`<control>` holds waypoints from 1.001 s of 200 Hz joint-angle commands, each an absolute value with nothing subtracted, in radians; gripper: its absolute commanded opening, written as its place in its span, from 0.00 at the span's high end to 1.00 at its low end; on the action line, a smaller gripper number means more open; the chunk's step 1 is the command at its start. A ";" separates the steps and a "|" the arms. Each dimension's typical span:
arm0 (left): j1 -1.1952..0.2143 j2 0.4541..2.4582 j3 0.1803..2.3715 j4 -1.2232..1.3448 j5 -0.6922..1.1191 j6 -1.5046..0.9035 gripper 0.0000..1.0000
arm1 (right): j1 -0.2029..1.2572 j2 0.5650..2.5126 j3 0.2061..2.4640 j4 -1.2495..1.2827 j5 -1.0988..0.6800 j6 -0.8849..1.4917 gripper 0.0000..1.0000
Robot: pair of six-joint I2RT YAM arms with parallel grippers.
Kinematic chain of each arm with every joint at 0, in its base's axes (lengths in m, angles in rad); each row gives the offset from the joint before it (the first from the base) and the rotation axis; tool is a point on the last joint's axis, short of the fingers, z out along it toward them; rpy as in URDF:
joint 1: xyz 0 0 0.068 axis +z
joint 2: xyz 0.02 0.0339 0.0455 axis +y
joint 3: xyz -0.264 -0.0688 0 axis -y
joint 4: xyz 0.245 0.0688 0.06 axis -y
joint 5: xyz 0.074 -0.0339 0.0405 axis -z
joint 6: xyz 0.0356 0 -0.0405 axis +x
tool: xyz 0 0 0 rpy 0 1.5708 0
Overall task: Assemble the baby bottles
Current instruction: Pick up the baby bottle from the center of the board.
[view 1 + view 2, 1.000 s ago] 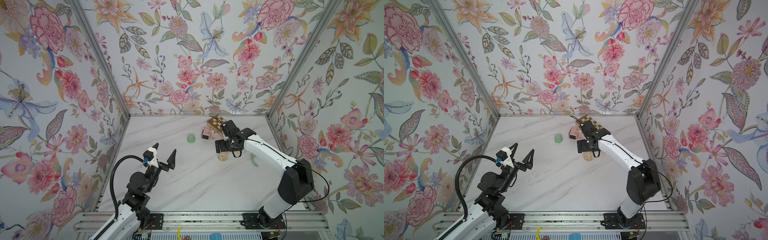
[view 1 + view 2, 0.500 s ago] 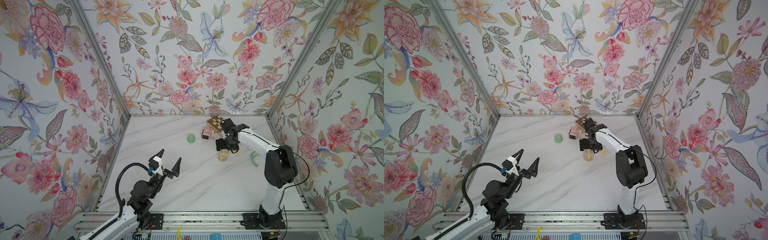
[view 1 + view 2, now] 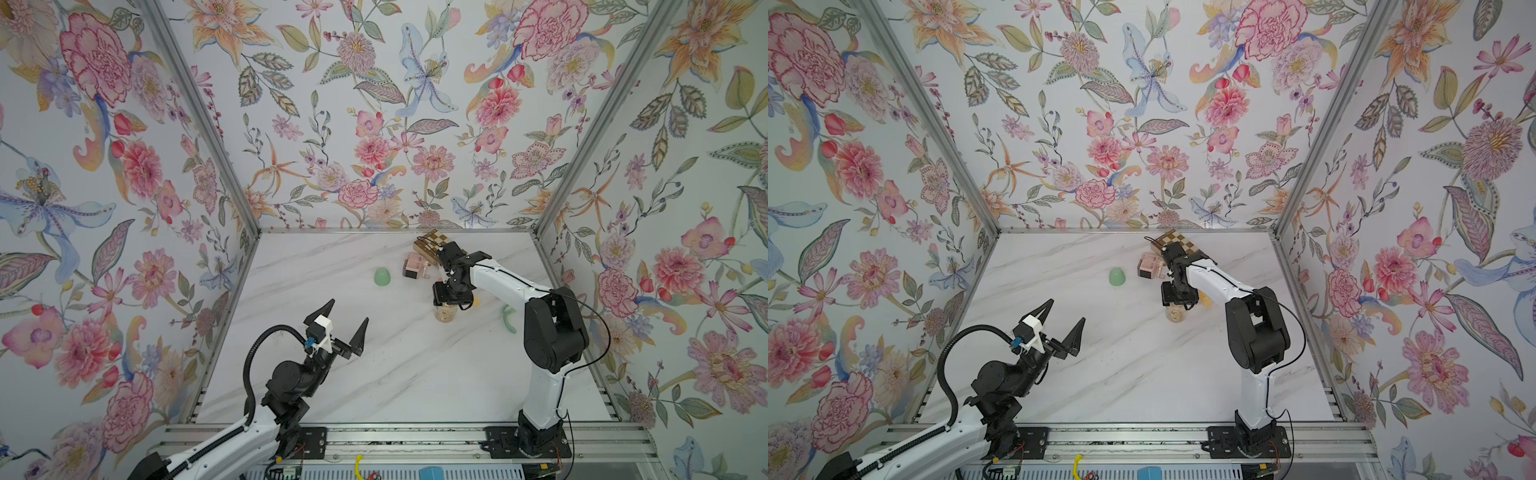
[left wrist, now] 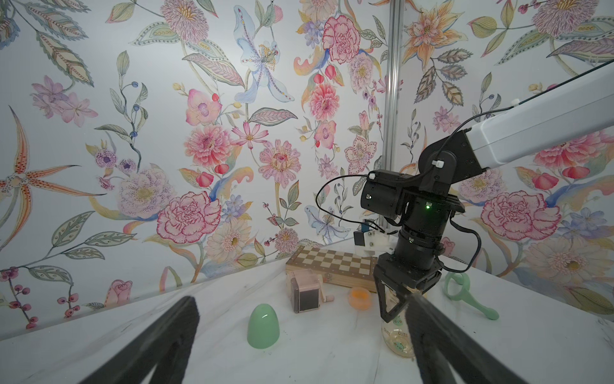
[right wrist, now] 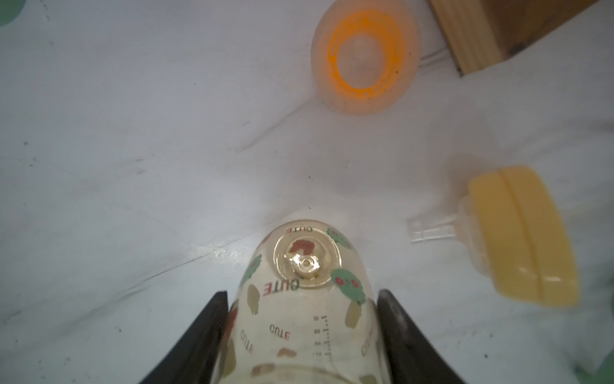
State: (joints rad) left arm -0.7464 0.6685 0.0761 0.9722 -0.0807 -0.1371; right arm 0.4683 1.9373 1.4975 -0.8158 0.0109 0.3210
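In a top view the clear bottle [image 3: 444,312] stands upright at 2 o'clock on the table [image 3: 374,374], with the mint dome cap [image 3: 382,277] at its 10 o'clock. The left gripper [image 3: 348,311] gapes wide and empty.

Left wrist view: the right gripper [image 4: 398,312] straddles the bottle's top.

Right wrist view: its fingers [image 5: 212,332] press both sides of the bottle, and the yellow nipple ring [image 5: 518,239] lies near.

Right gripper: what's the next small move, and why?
Probably close firmly onto the clear bottle. The right gripper straddles it from above as it stands upright, fingers flanking both walls; whether they press it yet is unclear.
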 commanded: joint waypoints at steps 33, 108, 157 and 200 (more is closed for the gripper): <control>-0.757 0.946 0.086 1.245 0.008 -0.002 0.00 | 0.518 1.834 1.501 -0.899 0.006 0.298 0.66; -0.799 1.444 0.233 1.795 0.294 0.146 0.00 | 0.707 1.597 1.564 -1.024 -0.281 0.245 0.67; -0.802 1.457 0.234 1.796 0.357 0.133 0.00 | 0.752 1.554 1.582 -1.010 -0.367 0.262 0.67; -0.802 1.473 0.242 1.796 0.366 0.103 0.00 | 0.782 1.537 1.582 -0.977 -0.431 0.282 0.68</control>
